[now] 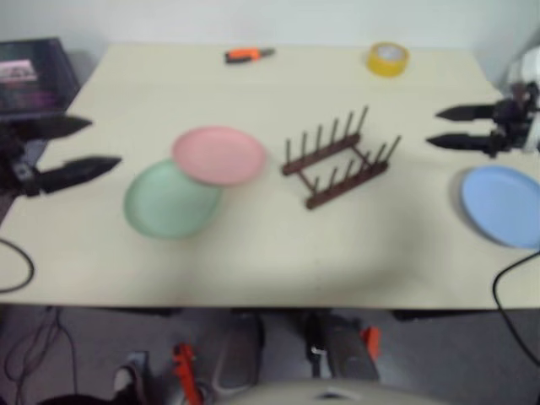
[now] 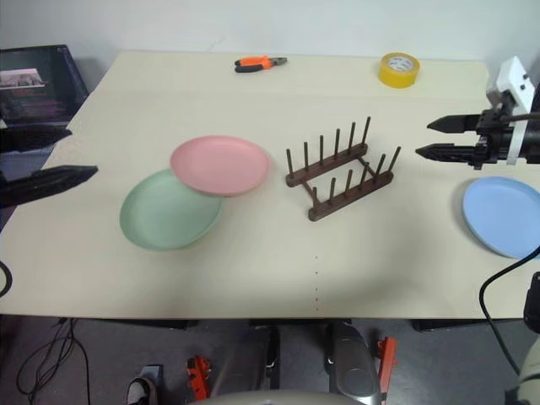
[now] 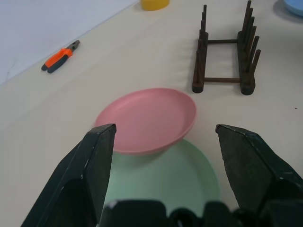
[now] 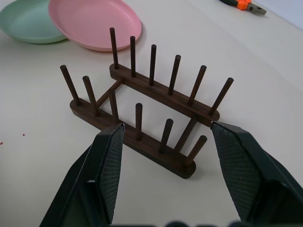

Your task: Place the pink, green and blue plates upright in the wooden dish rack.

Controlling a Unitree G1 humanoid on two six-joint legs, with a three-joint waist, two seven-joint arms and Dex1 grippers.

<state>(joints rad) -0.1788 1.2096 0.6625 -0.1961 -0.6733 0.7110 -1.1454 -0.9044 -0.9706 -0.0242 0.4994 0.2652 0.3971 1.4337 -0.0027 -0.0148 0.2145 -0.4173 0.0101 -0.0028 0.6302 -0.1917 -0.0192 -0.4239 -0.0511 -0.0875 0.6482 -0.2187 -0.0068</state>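
Right eye view: empty rack (image 2: 340, 178) mid-bench; pink plate (image 2: 220, 164) overlaps green plate (image 2: 167, 211) left of it, blue plate (image 2: 504, 215) right. Left gripper (image 2: 40, 160) and right gripper (image 2: 439, 137) flank the rack, fingers spread, empty, likely ready for pickups.

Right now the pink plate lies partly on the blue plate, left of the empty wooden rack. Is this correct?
Not quite: the pink plate overlaps the green plate, not the blue plate, which lies alone right of the empty wooden rack, as the right eye view shows.
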